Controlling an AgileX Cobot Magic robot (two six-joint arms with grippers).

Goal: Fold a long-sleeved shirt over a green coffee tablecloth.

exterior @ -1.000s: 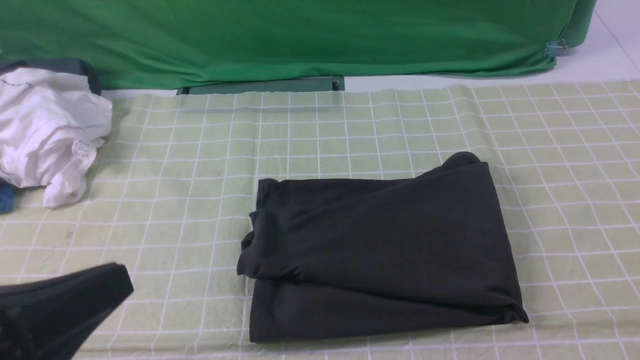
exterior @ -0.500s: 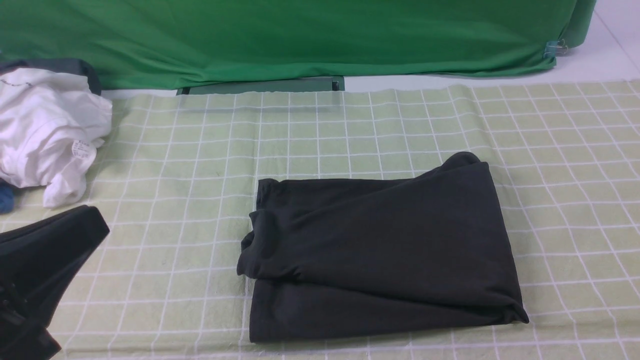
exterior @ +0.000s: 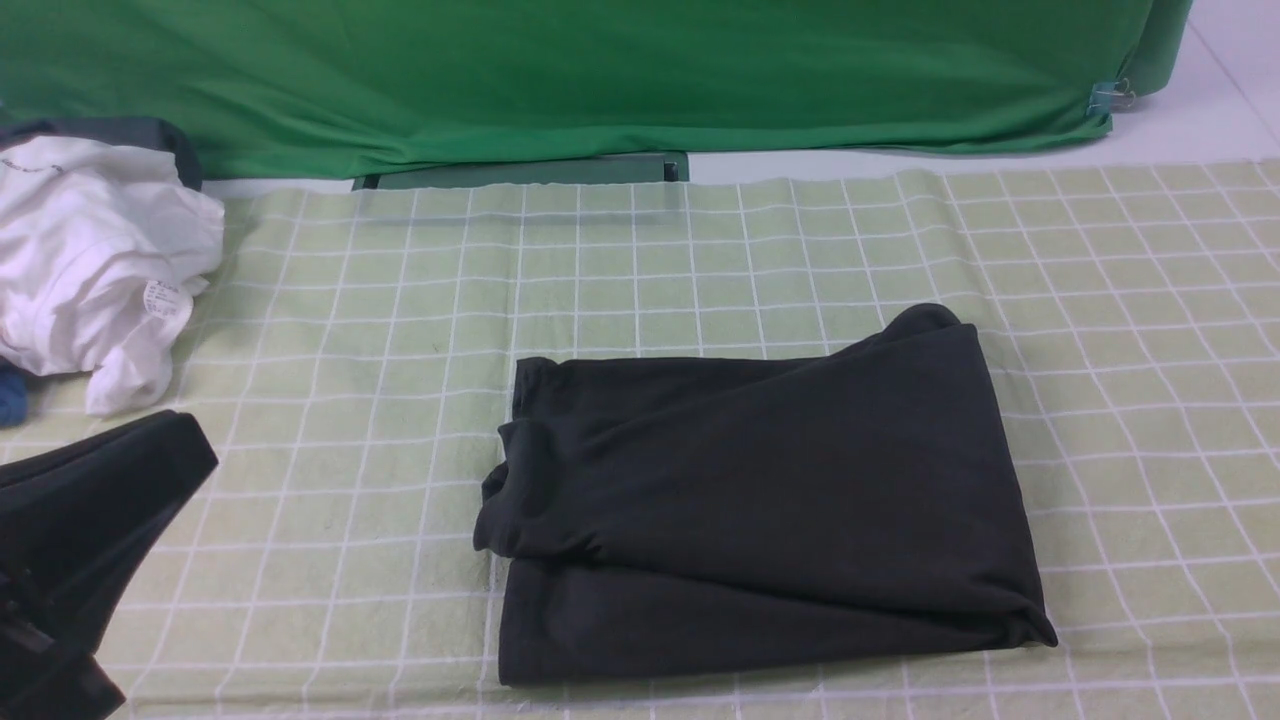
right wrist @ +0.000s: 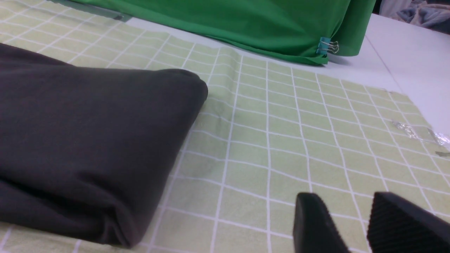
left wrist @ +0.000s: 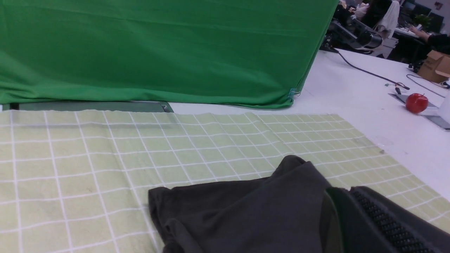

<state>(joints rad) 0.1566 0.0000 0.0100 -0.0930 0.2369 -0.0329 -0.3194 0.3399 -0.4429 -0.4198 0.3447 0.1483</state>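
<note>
Shirt (exterior: 760,490) on tablecloth (exterior: 350,330)

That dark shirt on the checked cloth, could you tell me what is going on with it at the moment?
The long-sleeved shirt lies folded into a compact rectangle on the green coffee tablecloth, and neither arm is holding it. The left gripper is shut and empty, off to the shirt's left. The right gripper hovers open over bare cloth beside the shirt. A crumpled white garment sits at the far left. The folding looks essentially done.
</note>
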